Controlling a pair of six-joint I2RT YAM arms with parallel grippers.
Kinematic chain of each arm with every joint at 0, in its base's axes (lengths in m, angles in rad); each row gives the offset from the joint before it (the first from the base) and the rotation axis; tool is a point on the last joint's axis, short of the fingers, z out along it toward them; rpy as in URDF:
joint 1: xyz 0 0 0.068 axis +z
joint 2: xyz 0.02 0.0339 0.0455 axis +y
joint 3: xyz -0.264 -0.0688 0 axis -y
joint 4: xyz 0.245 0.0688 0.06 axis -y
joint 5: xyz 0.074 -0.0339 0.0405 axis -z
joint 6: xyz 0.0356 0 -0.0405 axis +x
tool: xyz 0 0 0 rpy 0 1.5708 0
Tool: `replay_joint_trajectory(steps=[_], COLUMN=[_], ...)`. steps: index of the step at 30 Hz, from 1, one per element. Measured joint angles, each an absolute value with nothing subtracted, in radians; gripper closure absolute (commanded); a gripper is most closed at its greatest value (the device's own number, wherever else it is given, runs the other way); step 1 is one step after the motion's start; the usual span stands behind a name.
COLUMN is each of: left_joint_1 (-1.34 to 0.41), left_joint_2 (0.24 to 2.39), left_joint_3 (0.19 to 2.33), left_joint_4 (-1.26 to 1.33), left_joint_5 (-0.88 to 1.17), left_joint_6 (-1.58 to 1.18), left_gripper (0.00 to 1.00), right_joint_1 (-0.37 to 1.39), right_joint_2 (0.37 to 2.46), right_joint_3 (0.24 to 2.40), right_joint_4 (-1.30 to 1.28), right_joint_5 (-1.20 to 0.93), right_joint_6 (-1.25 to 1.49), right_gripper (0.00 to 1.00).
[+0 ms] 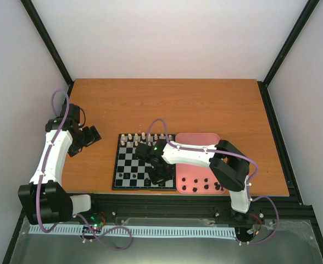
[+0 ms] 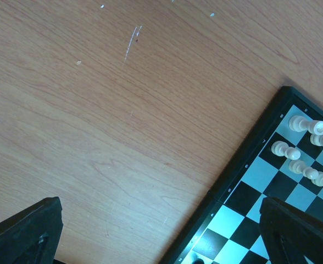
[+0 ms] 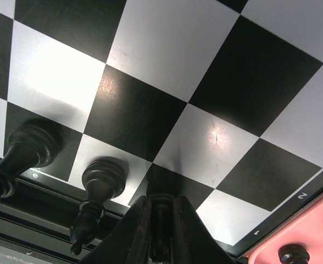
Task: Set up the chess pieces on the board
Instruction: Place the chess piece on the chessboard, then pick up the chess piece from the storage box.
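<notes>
The board lies in front of the arms, with cream-white pieces along its far rows. My right gripper is down at the board's near edge. In the right wrist view it is shut on a black chess piece whose base rests on a black square of the near row. Two more black pieces stand on that row beside it. My left gripper hangs open over bare table left of the board, its jaws holding nothing.
A pink tray lies against the board's right side, with several loose black pieces at its near end. One of them shows close to my right fingers. White pieces crowd the board's far-left corner.
</notes>
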State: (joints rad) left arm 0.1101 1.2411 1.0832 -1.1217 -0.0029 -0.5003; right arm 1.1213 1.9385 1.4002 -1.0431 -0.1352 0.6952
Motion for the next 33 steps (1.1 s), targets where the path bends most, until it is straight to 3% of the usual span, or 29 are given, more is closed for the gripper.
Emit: replay_joint_trajectory(steps=[9, 18, 33], left_joint_1=[0.110, 0.110, 0.110], left_joint_2=[1.246, 1.254, 1.259], left_joint_3=[1.083, 1.083, 1.083], left_joint_4=[-1.121, -1.121, -1.120], left_joint_5=[-0.003, -0.002, 0.005], left_joint_6=[-0.500, -0.500, -0.500], left_gripper=[0.00, 0.00, 0.00], right_joint_1=[1.121, 1.120, 1.049], right_joint_2=[1.945, 1.943, 1.750], right_joint_3=[1.400, 1.426, 1.391], right_joint_4=[-1.044, -1.073, -1.138], right_joint_5=[-0.128, -0.097, -0.038], right_joint_6=[0.686, 0.681, 0.693], right_gripper=[0.79, 0.64, 0.61])
